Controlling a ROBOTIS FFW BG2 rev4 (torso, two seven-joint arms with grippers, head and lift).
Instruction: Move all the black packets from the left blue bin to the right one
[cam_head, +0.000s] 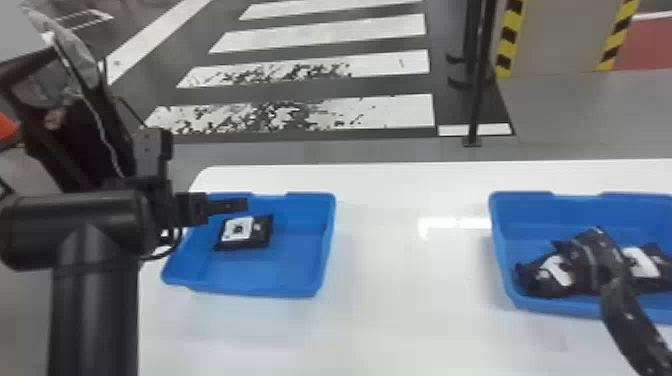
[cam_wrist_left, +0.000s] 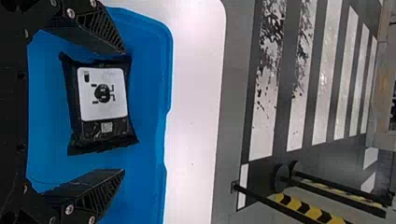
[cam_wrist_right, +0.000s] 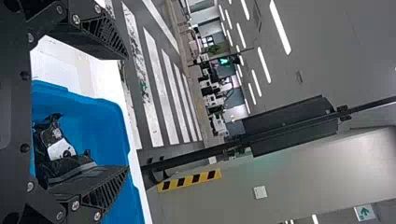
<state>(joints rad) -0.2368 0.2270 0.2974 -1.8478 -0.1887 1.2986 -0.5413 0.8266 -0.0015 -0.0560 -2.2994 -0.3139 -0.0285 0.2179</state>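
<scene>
At the upper left part of the left blue bin (cam_head: 300, 270) is my left gripper (cam_head: 227, 205), beside a black packet (cam_head: 245, 232) with a white label. In the left wrist view my left gripper (cam_wrist_left: 123, 112) stands open, one finger to each side of the packet (cam_wrist_left: 102, 98). A dark part of my right gripper (cam_head: 635, 325) comes in from the lower right over the right blue bin (cam_head: 505, 270), where several black packets (cam_head: 555, 270) lie heaped. The right wrist view shows my right gripper (cam_wrist_right: 127, 112) open, with packets (cam_wrist_right: 60, 147) near its lower finger.
Both bins stand on a white table (cam_head: 400, 300), with a wide stretch of tabletop between them. Beyond its far edge are a striped floor and a dark upright post (cam_head: 477, 90). A dark, partly covered object (cam_head: 75, 110) stands behind my left arm.
</scene>
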